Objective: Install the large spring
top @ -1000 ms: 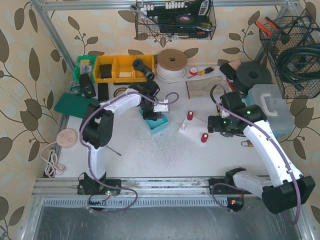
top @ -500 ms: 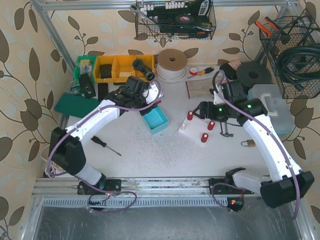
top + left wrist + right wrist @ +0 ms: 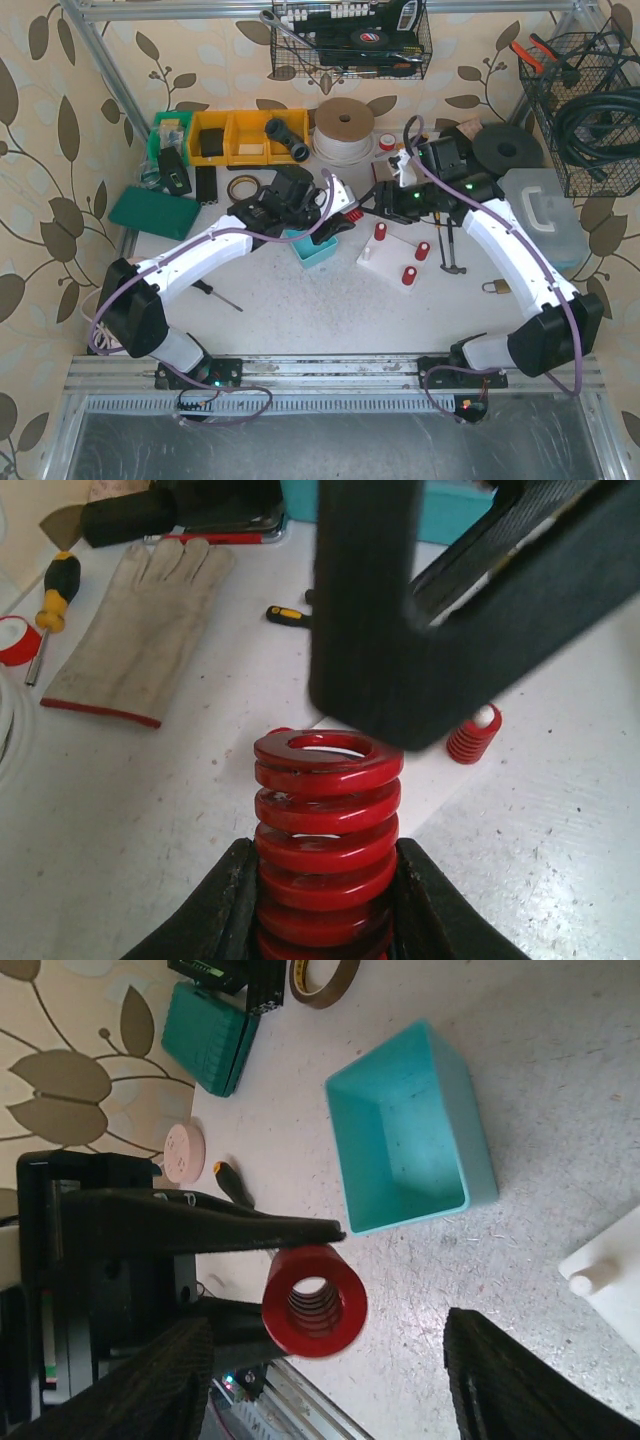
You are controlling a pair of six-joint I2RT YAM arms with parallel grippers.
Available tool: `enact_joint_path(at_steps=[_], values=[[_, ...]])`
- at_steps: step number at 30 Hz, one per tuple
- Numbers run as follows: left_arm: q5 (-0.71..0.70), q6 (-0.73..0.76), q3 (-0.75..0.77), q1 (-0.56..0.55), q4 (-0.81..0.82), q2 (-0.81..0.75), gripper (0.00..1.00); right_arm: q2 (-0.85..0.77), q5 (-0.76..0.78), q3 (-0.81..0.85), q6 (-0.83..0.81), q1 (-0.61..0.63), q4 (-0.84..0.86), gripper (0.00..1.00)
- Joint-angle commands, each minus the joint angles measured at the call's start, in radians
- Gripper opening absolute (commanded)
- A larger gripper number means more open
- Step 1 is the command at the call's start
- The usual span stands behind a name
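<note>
The large red spring [image 3: 347, 214] is clamped in my left gripper [image 3: 338, 218], held in the air just right of the teal bin [image 3: 312, 247]. In the left wrist view the spring [image 3: 326, 820] stands between my two black fingers [image 3: 225, 905]. My right gripper [image 3: 378, 203] faces the spring's free end from close by; it is open and empty. In the right wrist view the spring [image 3: 314, 1301] shows end on, in line with the gap between my part-open right fingers [image 3: 150, 1380]. The white base plate [image 3: 392, 258] carries three red springs [image 3: 380, 232].
A hammer [image 3: 447, 250] and a padlock [image 3: 494, 287] lie right of the plate. A screwdriver [image 3: 212, 292] lies at the front left. A glove [image 3: 140, 630], tape rolls, yellow bins [image 3: 235, 137] and a cable spool [image 3: 344, 128] line the back.
My left gripper has come away from the teal bin to the right with the large spring in it. My right gripper has moved back and left until it faces the spring.
</note>
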Motion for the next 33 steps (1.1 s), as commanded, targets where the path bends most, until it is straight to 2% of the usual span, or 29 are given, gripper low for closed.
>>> enact_joint_path(at_steps=[1, 7, 10, 15, 17, 18, 20, 22, 23, 27, 33], values=[[0.066, -0.022, 0.02, -0.022, 0.079, -0.046, 0.0, 0.036, -0.036, 0.035, 0.003, 0.02, -0.02, 0.64], [0.077, -0.021, 0.038, -0.048, 0.079, -0.037, 0.0, 0.058, -0.064, 0.034, -0.005, 0.053, -0.008, 0.6], [0.075, -0.017, 0.042, -0.052, 0.079, -0.035, 0.0, 0.06, -0.067, 0.03, -0.009, 0.069, -0.006, 0.52], [0.058, -0.007, 0.043, -0.053, 0.066, -0.035, 0.0, 0.051, -0.063, 0.022, -0.014, 0.079, -0.007, 0.31], [0.054, -0.009, 0.04, -0.053, 0.067, -0.036, 0.01, 0.052, -0.054, 0.023, -0.018, 0.08, -0.011, 0.17], [0.047, -0.015, 0.041, -0.053, 0.068, -0.037, 0.06, 0.053, -0.044, 0.025, -0.019, 0.08, -0.018, 0.1], [0.033, -0.027, 0.031, -0.053, 0.067, -0.041, 0.26, 0.05, -0.019, 0.025, -0.021, 0.08, -0.025, 0.01], [-0.005, -0.045, 0.011, -0.053, 0.063, -0.051, 0.52, 0.038, 0.036, 0.022, -0.022, 0.08, -0.032, 0.0], [-0.038, -0.06, -0.005, -0.053, 0.059, -0.06, 0.61, 0.03, 0.082, 0.02, -0.024, 0.08, -0.033, 0.0], [-0.167, -0.148, -0.101, -0.049, 0.069, -0.13, 0.76, 0.007, 0.3, -0.019, -0.054, 0.083, -0.038, 0.0], [-0.355, -0.35, -0.194, -0.004, -0.033, -0.242, 0.82, 0.035, 0.532, -0.059, -0.133, 0.144, -0.057, 0.0]])
